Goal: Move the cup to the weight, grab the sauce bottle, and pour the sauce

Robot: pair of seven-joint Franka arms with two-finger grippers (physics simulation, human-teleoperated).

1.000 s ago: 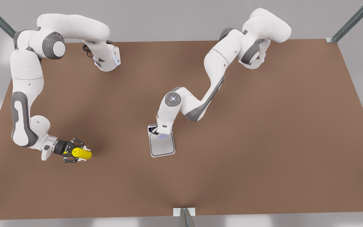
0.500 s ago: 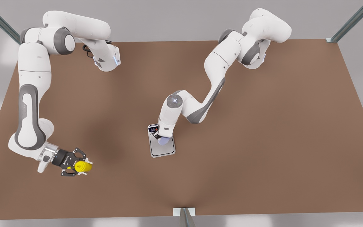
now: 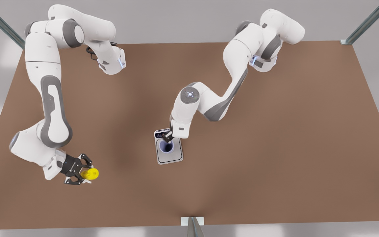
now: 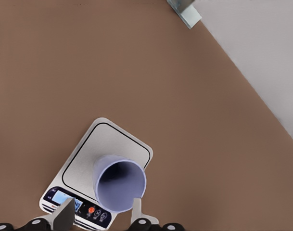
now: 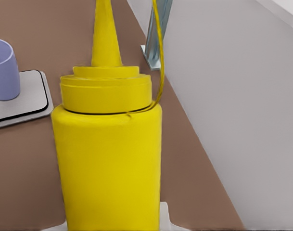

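The lavender cup (image 3: pixel 166 147) stands upright on the weight (image 3: pixel 171 157), a silver scale at mid table. In the left wrist view the cup (image 4: pixel 120 185) sits on the weight's plate (image 4: pixel 105 142) near its display end. My left gripper (image 3: pixel 168 135) hovers just above and behind the cup, open, its fingers (image 4: pixel 136 211) off the cup's walls. At the front view's left my right gripper (image 3: pixel 81 172) is shut on the yellow sauce bottle (image 3: pixel 90 173). The bottle (image 5: pixel 108 159) stands upright with its nozzle up, the cup (image 5: pixel 2 70) and weight (image 5: pixel 21 103) beyond it.
The brown table (image 3: pixel 275 131) lies bare around the scale. A metal frame post (image 3: pixel 192 225) stands at the near edge, and the bottle is well in from that edge and far to the left of the post (image 5: pixel 158 33). Both arms' bases sit at the far edge.
My left gripper let go of the cup and drew back, leaving it uncovered on the scale. The right arm swung its elbow in and the bottle now looks more end-on from above.
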